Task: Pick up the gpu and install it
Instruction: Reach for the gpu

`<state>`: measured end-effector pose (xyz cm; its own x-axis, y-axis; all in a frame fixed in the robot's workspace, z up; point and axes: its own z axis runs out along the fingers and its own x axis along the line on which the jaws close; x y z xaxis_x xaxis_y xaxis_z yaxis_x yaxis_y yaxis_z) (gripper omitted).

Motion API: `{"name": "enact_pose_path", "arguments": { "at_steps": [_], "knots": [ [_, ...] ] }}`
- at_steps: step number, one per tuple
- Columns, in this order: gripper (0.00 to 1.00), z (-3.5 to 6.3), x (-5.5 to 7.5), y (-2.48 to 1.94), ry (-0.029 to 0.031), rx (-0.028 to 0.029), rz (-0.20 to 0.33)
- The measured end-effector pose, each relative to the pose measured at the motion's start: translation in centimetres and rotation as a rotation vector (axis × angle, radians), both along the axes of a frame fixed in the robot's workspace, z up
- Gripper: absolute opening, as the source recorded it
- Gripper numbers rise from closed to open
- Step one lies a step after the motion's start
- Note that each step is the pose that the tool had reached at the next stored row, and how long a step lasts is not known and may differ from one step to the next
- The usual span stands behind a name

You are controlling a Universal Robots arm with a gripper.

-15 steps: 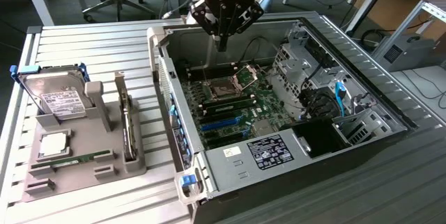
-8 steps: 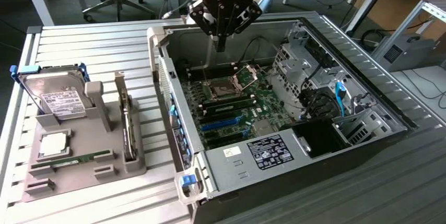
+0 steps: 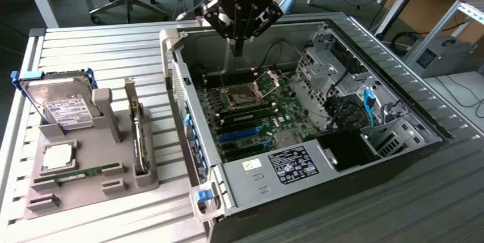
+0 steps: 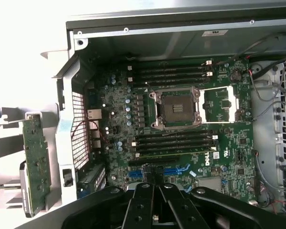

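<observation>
End effector: black, two-fingered end effector [image 3: 237, 50], fingers pressed together on nothing, hanging over the far end of the open case.
Holder: grey moulded plastic holder [image 3: 94, 146] on the pale slatted metal worktop [image 3: 98, 56], at the exterior view's left, well apart from the end effector.
Hard drive: thick silver hard drive with a white label [image 3: 64, 107], upright at the holder's far end.
Task card: the gpu [image 3: 138, 141], a thin flat green circuit board with a silvery bracket, stands on edge in the holder's slot nearest the case, not yet picked up.
Case: open silver-grey metal computer case [image 3: 257, 180]. A green motherboard [image 3: 261, 115] lies bare inside, with an uncovered square processor socket [image 3: 240, 93] and blue expansion slots [image 3: 242, 134].
Risk, grasp: shut fingers cannot take the card. I judge that a pinch on so thin an edge could slip or tip the card in its slot.
Risk, crossing: the case's side wall stands between the end effector and the gpu, so a low path could clip it.
Risk, seating: a skewed card could probably miss its slot, and the bracket could catch the rear panel.
Exterior view gives: the whole holder, the drive and the end effector's height above the board.
Wrist view gives: the gpu's green face [image 4: 36, 162], the perforated rear grille [image 4: 79, 129] and the blue slots just ahead of the fingers.
</observation>
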<state>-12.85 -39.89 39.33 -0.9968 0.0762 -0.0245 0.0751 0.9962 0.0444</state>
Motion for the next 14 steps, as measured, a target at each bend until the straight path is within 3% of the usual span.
{"name": "enact_pose_path", "arguments": {
  "at_steps": [14],
  "knots": [
    [0.11, 0.00, -0.43, 0.00, 0.0000, 0.0000, 0.000]
  ]
}}
